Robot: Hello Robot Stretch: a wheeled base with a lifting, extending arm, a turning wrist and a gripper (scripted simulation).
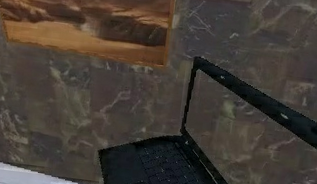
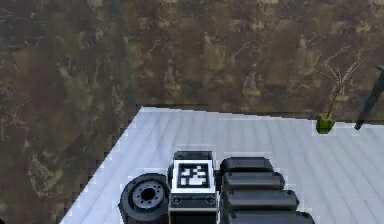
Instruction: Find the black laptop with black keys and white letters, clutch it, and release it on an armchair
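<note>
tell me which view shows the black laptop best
The forward view: the open black laptop shows at its lower right, screen and keyboard facing the camera. The arm side view has a dark sliver at its right edge that might be it.

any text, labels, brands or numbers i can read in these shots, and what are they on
No text can be read in either view.
Laptop keys: any letters are too small and dark to read.
Laptop screen: dark, with nothing written on it.
Painting on the wall: a landscape, with no legible caption or signature.
White square on the arm: a black block pattern, not letters or digits.
</note>
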